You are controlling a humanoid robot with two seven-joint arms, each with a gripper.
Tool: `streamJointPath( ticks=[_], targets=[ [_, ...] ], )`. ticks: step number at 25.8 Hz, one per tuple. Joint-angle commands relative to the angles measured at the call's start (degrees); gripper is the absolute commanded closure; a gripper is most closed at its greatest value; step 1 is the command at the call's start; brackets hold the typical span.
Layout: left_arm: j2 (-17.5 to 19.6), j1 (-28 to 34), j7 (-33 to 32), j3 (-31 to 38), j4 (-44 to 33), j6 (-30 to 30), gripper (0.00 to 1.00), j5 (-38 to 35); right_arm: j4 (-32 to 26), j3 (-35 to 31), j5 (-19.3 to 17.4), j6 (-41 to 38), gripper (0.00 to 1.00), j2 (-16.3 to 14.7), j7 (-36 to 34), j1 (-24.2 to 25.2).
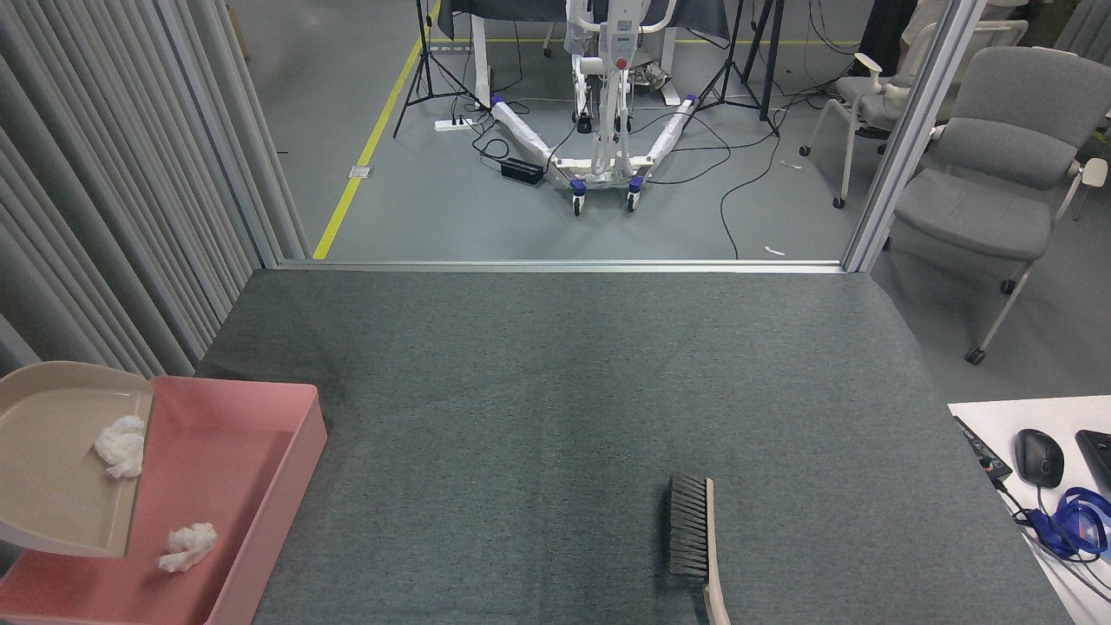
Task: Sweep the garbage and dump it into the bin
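Observation:
The pink bin point(295, 451) stands at the lower left of the grey carpeted table. Above its left half hangs the beige dustpan point(61, 469), tilted with its lip toward the bin; its handle runs off the left edge. One white tissue wad of garbage point(121, 445) still rests in the pan near the lip. The other wad point(187, 547) lies on the bin's floor just below the lip. Neither gripper shows in the head view, and what holds the pan is out of frame.
A brush point(693, 538) with dark bristles and a beige handle lies on the carpet at lower centre-right. A white desk corner point(981, 412) with a mouse point(1039, 457) and cables sits at right. Grey curtains point(104, 217) line the left side.

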Motion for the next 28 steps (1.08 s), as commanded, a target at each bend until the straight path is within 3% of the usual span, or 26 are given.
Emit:
streamJointPath(
  ticks=[1,6,12,18,24,28],
  targets=[
    [1.06,-1.93,0.03,0.05,2.44,-2.05,1.0,-3.08,0.0,-0.07,-0.02,-0.02,0.02,0.03,-0.04,-0.01],
    [2.73,-1.93,-0.32,0.05,0.07,-1.88,1.0,-0.27,-0.17,-0.07,-0.02,-0.02,0.02,0.47,-0.04,0.08],
    [2.82,-0.87,-2.17,-0.48,-7.41,2.25,1.0,10.81,-0.09,-0.25,-0.02,-0.11,0.02,0.47,-0.04,0.17],
    [1.15,2.64,-2.08,-1.88,-23.4,11.22,1.0,22.67,-0.09,-0.16,-0.02,-0.46,0.02,0.47,-0.04,0.43],
    [-13.62,9.24,-0.41,-3.03,-40.01,19.13,1.0,19.68,-0.26,-0.25,0.07,-0.46,0.02,0.56,-0.04,0.87],
    [-22.05,12.75,-0.5,-5.93,-43.35,19.13,1.0,12.22,-0.35,-0.25,0.07,-0.46,0.02,0.56,-0.04,1.05]
  ],
)
